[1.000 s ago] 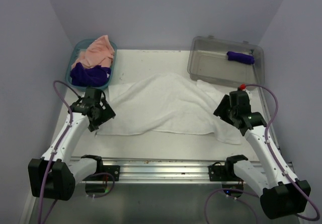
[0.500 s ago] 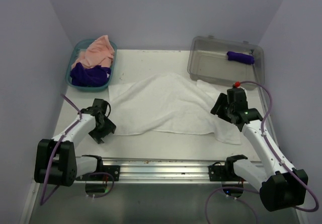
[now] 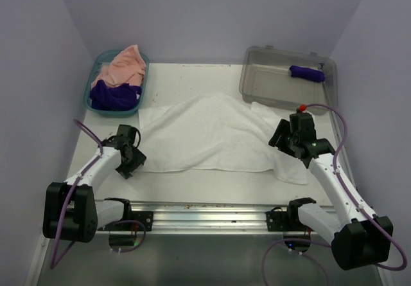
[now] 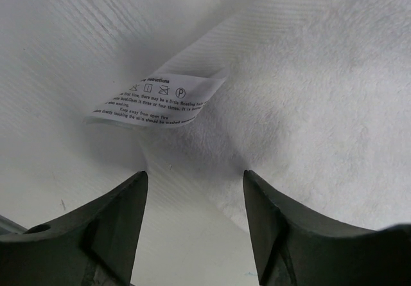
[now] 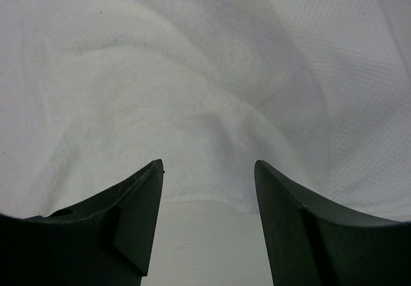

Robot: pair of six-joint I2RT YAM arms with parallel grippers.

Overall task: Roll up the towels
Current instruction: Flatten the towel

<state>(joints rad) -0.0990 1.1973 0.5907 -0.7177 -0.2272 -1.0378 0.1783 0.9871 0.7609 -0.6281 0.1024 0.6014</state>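
Left gripper [image 4: 192, 183]: jaws apart, nothing between them, poised low over the near-left corner of the white towel [image 3: 212, 132]. In the left wrist view the corner's care label [image 4: 154, 99] sticks up just beyond the fingertips, with bare table [image 3: 192, 180] to its left. Right gripper [image 5: 209, 170]: jaws likewise apart and empty, over the towel's near-right edge. In its wrist view the hem runs across the gap between the tips, with a strip of table below it. The towel is spread across the centre of the overhead view but is not flat: a ridge rises through the middle and the right end is creased and partly folded. Further out, the upper left holds a teal basket [image 3: 90, 87] with the peach-pink towel [image 3: 125, 64] and a dark purple towel [image 3: 115, 95] heaped loose. The upper right holds a clear grey bin [image 3: 247, 80] containing one dark purple roll [image 3: 307, 72]. Judgement: one towel is done and the white one is in hand, at the stage of taking its near edge, not yet gripped. The next move calls for both grippers to drop to the cloth and close on the hem alone. The left should pinch towel, not just label. Then draw the edge taut to flatten the ridge before rolling.
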